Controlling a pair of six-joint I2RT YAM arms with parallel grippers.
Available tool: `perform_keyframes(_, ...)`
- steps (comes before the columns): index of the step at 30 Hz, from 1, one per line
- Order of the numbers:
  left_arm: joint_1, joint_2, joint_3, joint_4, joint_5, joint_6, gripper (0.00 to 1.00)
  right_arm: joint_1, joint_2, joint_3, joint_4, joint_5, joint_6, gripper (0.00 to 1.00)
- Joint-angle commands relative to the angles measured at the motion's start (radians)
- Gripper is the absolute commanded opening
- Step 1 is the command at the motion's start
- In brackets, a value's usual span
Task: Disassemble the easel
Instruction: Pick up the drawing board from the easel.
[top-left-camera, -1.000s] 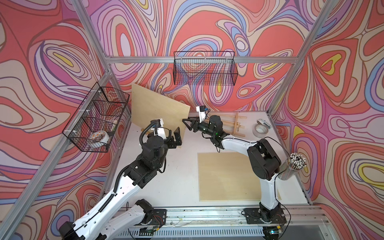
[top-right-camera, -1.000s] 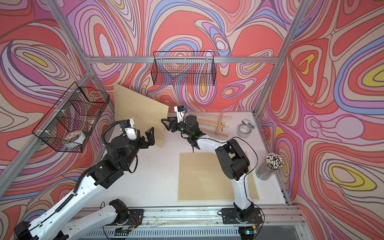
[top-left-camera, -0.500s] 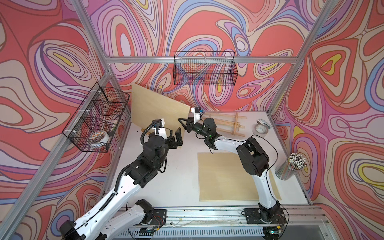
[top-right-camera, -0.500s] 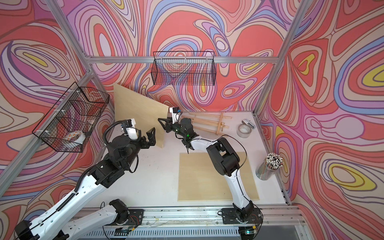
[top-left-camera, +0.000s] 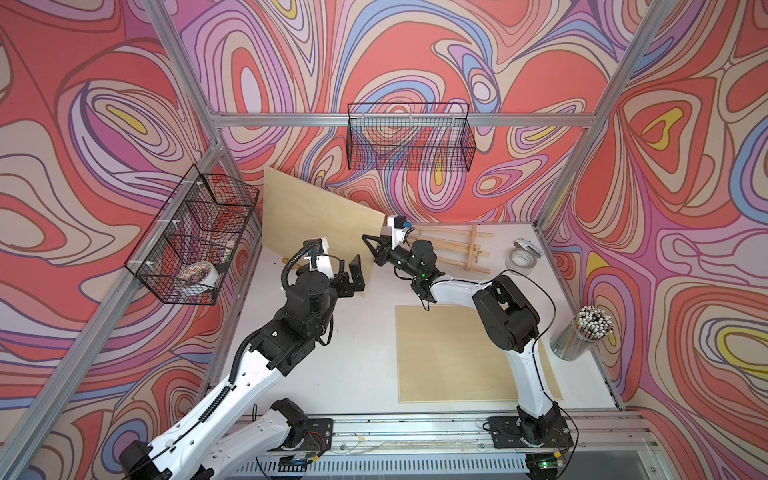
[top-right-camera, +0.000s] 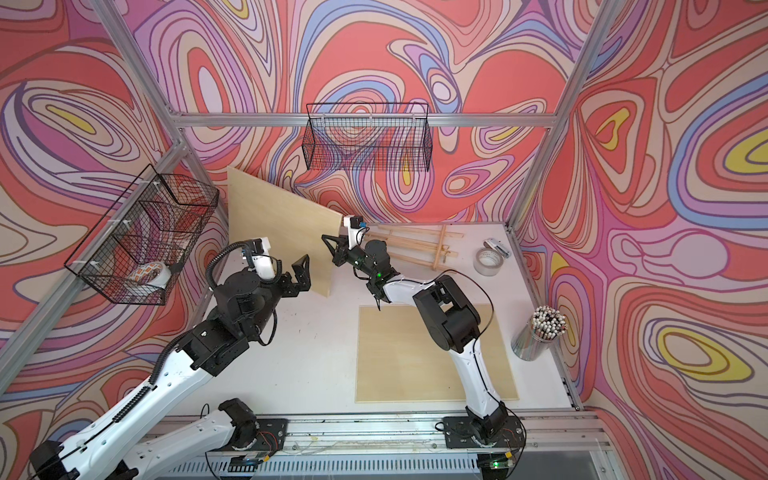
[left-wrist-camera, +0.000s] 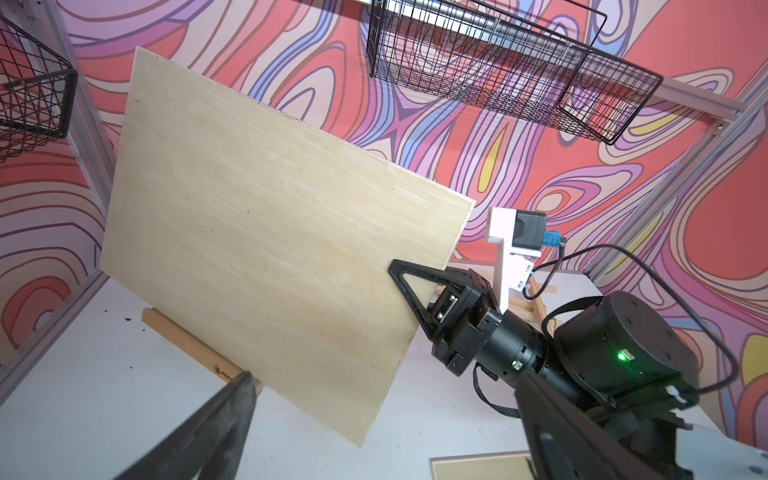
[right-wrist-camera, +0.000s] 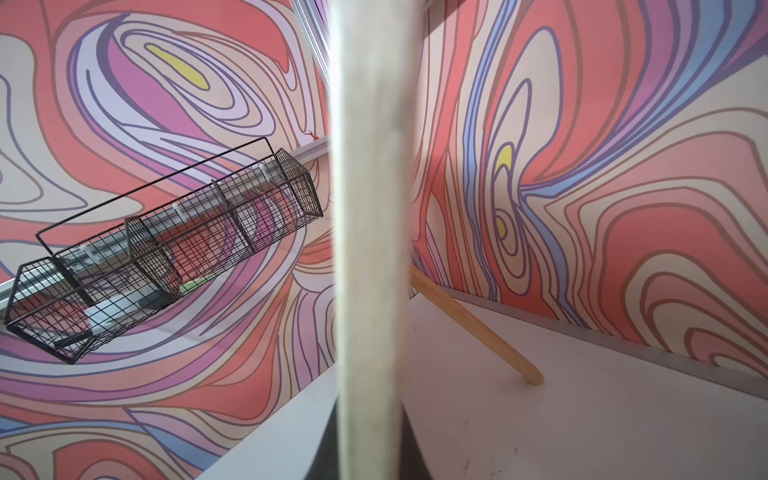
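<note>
Plywood first: in both top views the right gripper is now clenched on the right edge of the board, while 1 second before it was apart from it, with the jaws released. From this I judge that lifting the board off the easel can begin. The left gripper waits with jaws released, in front of the board and high above its lower corner, clear of it. The board stands at the back left of the table. Its long axis goes from the left corner toward the table middle, its top leans back to the wall and its face looks to the front. The easel frame shows behind the right gripper. In the left wrist view the 2 fingers stand wide apart, the lower edge of the board rests on a wooden ledge, and the right jaws pinch the side edge. In the right wrist view the board is seen edge-on and blurred, with 1 leg behind it.
</note>
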Motion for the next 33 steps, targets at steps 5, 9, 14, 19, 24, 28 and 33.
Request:
perform_keyframes(5, 0.007, -0.019, -0.006, 0.011, -0.048, 0.010, 1.00, -0.008, -0.069, -0.045, 0.151, -0.018, 0.073, 0.00)
perform_keyframes(9, 0.007, -0.016, -0.006, 0.011, -0.050, 0.009, 1.00, -0.011, -0.069, -0.042, 0.229, -0.006, 0.132, 0.00)
perform_keyframes(14, 0.007, -0.013, -0.003, 0.007, -0.058, 0.009, 1.00, -0.012, -0.067, -0.039, 0.342, 0.019, 0.195, 0.00)
perform_keyframes(19, 0.007, -0.013, -0.002, 0.006, -0.060, 0.008, 1.00, -0.015, -0.074, -0.032, 0.411, 0.044, 0.229, 0.00)
perform_keyframes(24, 0.007, -0.008, 0.003, -0.001, -0.064, 0.008, 1.00, -0.017, -0.067, 0.006, 0.438, 0.049, 0.254, 0.00)
perform_keyframes(28, 0.007, -0.007, 0.004, -0.003, -0.068, 0.006, 1.00, -0.017, -0.064, 0.027, 0.449, 0.052, 0.267, 0.00)
perform_keyframes(33, 0.007, 0.000, 0.008, -0.006, -0.072, 0.007, 1.00, -0.021, -0.075, 0.012, 0.480, 0.061, 0.260, 0.00)
